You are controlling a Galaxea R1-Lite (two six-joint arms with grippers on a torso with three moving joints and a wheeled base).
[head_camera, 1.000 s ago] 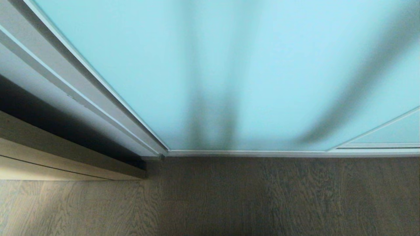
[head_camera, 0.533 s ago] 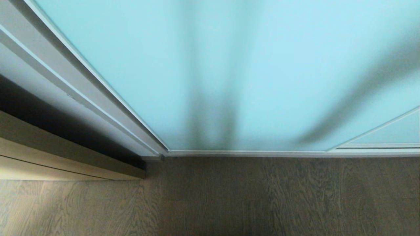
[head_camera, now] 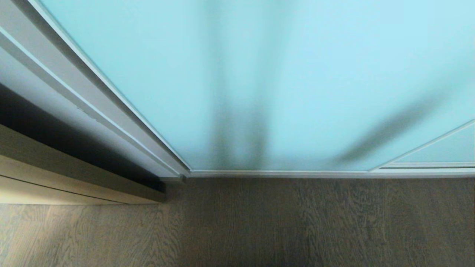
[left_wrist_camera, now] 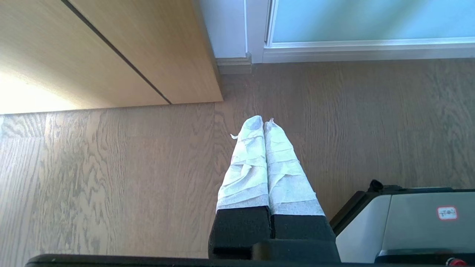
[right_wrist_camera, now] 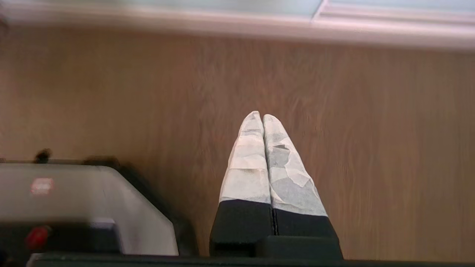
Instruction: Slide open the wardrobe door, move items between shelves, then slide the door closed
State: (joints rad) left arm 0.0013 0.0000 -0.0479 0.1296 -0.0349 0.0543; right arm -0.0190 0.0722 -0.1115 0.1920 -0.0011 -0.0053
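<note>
wood floor and a light wooden cabinet in daylight.
grey-brown wood-grain floor fills the lower part of the head view. a light wooden cabinet front stands at the left, with a dark seam across it and bright light on its lower corner.

Head cam high, facing steeply down, close to door base and floor, both wrist cams low, looking past own hand at floor, all three share door's bottom rail.
</note>
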